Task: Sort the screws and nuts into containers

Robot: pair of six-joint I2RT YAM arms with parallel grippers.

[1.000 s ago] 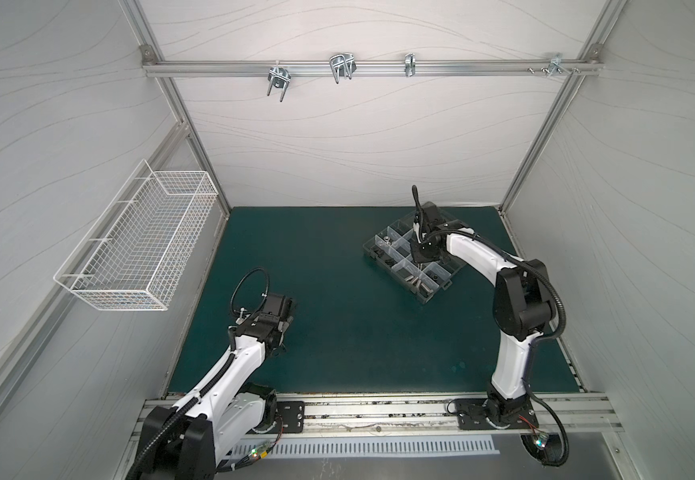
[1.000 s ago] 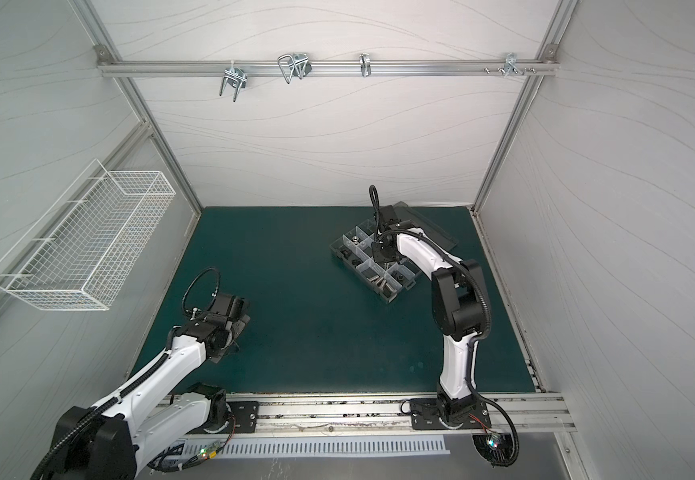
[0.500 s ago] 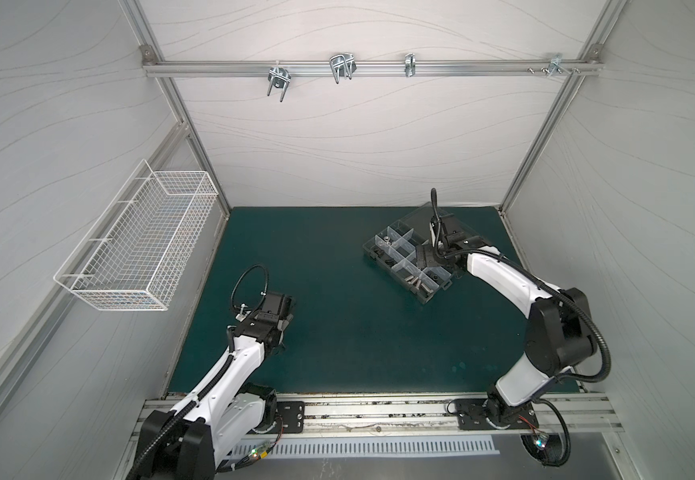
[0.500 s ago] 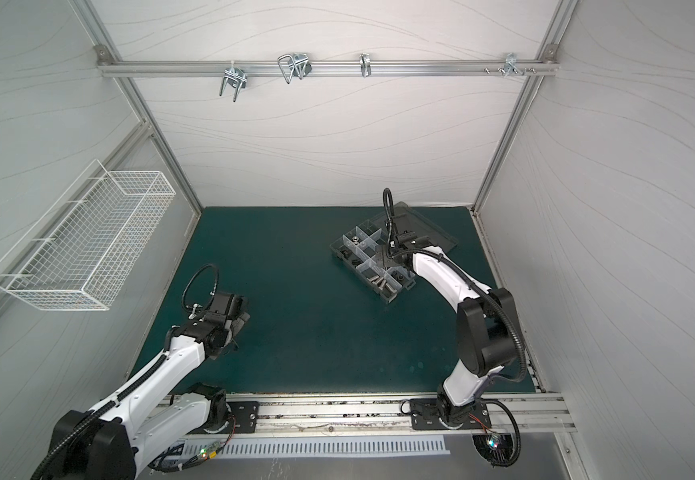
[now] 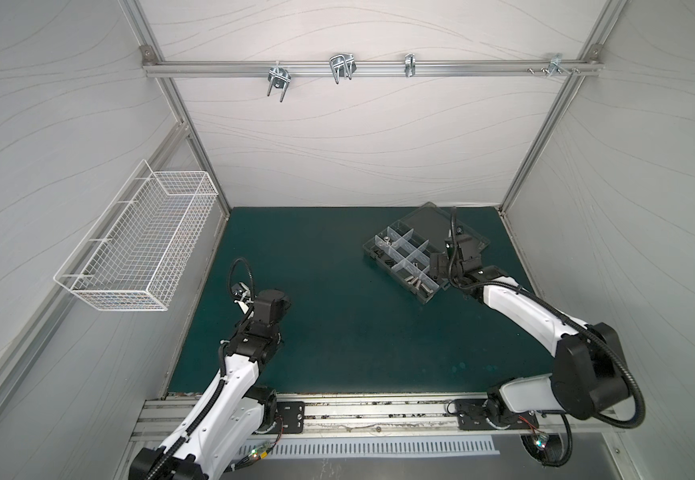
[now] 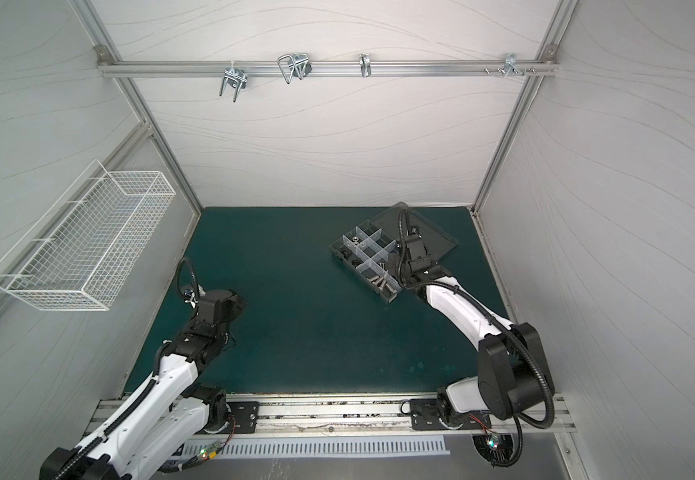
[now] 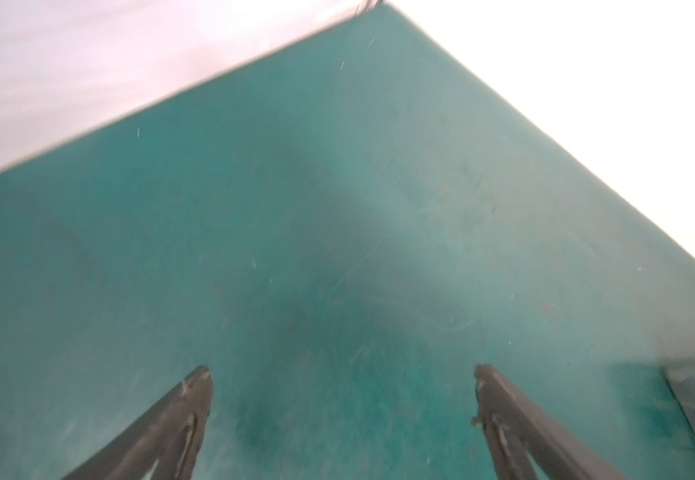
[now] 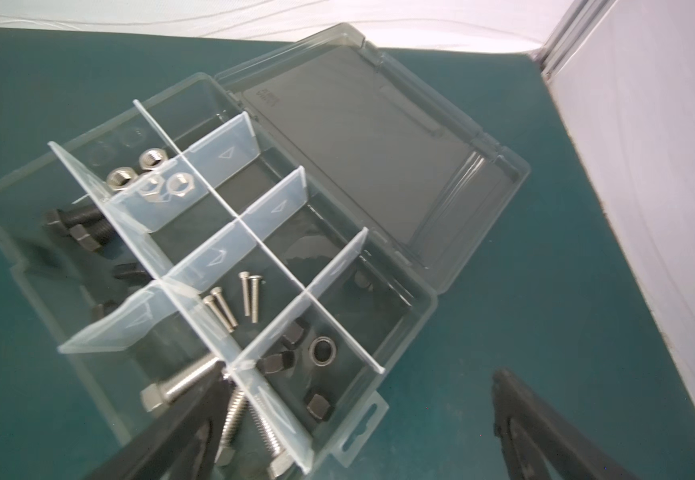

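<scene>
- In both top views, the organizer box (image 5: pixel 404 257) (image 6: pixel 362 255) is lying lid-open near the counter's (image 5: pixel 337 332) far right corner, the right hand (image 5: pixel 439 266) hovering at its near end, the left hand (image 5: pixel 271 305) by the left edge.
- In the left wrist view, the left hand (image 7: pixel 339 374) is gaping wide, holding nothing.
- In the right wrist view, the right hand (image 8: pixel 360 376) is standing wide open, empty; nuts (image 8: pixel 121 176) and screws (image 8: pixel 184 382) are lying in separate compartments.

Clear glossy plastic organizer box (image 8: pixel 441 174); shiny metal screws (image 8: pixel 250 297); matt green mat (image 5: pixel 337 332).
</scene>
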